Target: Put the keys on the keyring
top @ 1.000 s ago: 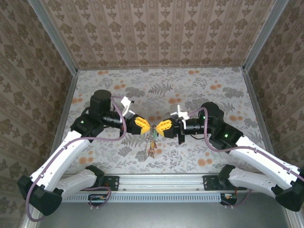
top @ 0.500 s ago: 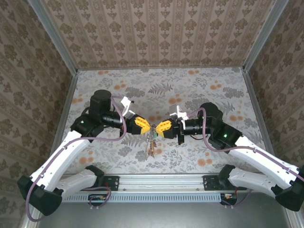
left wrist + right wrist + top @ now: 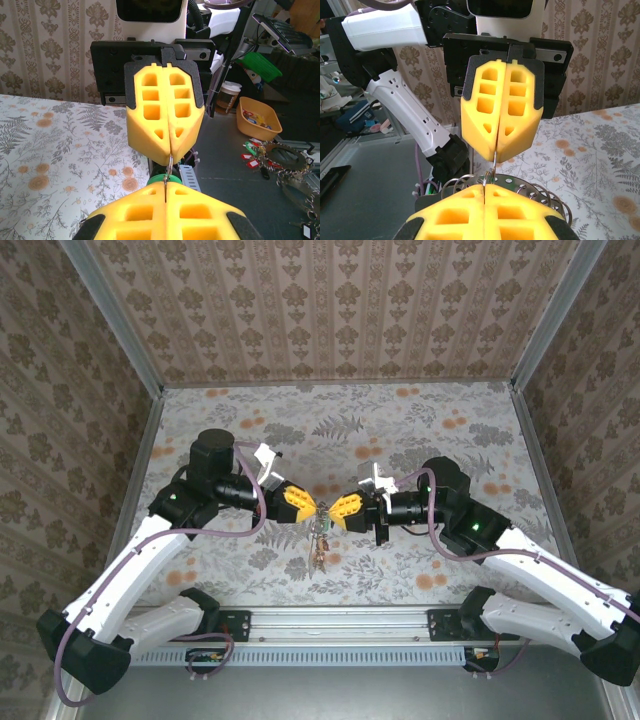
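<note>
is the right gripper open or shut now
Shut: on the right gripper the yellow pads meet with no gap, pinching the keyring wire at the tips.

Soft, even overhead light, no glare. Faint shadows under arms on table. Top view sharp, slight edge bending. Wrist views: bkgd softer, near yellow fingers blurry-ish.
</note>
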